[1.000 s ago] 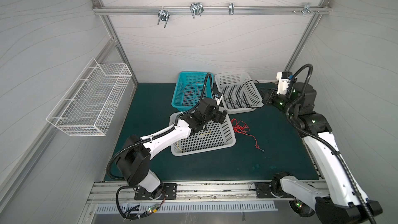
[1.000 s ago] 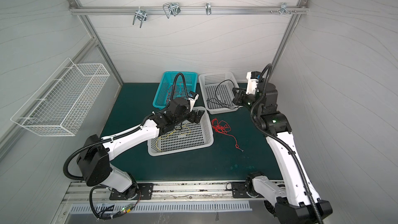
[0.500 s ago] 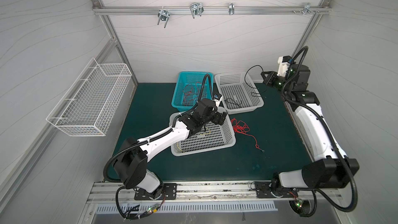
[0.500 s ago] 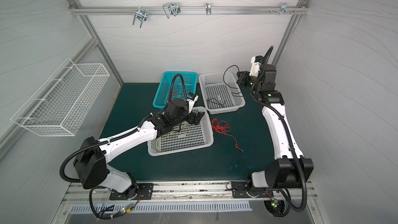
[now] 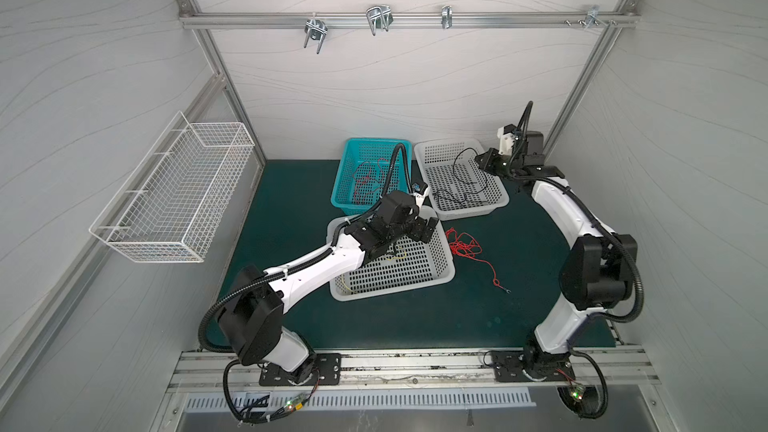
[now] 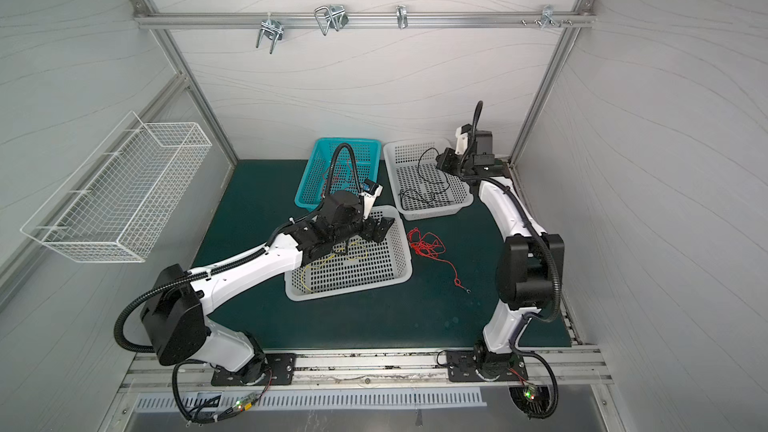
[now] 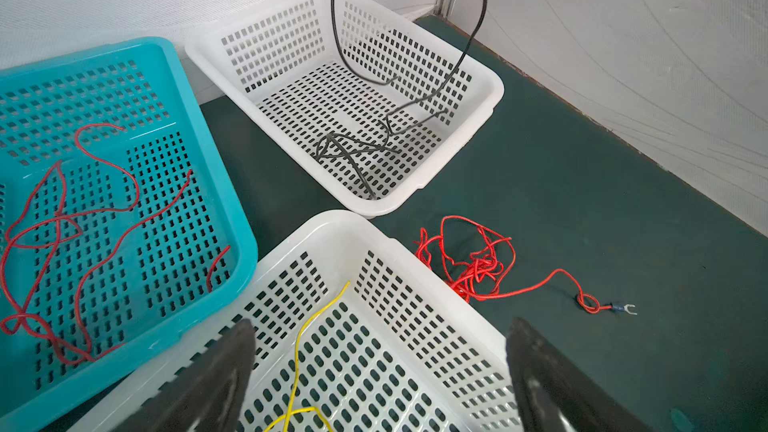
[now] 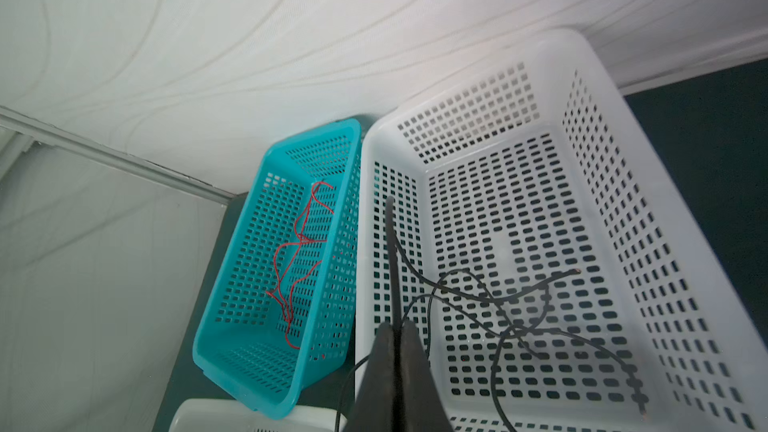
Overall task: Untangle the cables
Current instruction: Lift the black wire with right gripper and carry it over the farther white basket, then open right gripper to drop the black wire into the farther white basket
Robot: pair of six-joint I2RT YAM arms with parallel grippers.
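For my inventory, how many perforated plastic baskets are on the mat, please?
3: teal basket at the back, white basket beside it, second white basket nearer the front.

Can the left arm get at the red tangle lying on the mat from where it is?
Probably yes. The left claw hangs open over the near white basket, and the red tangle lies on bare mat just past that basket's rim, with nothing on top.
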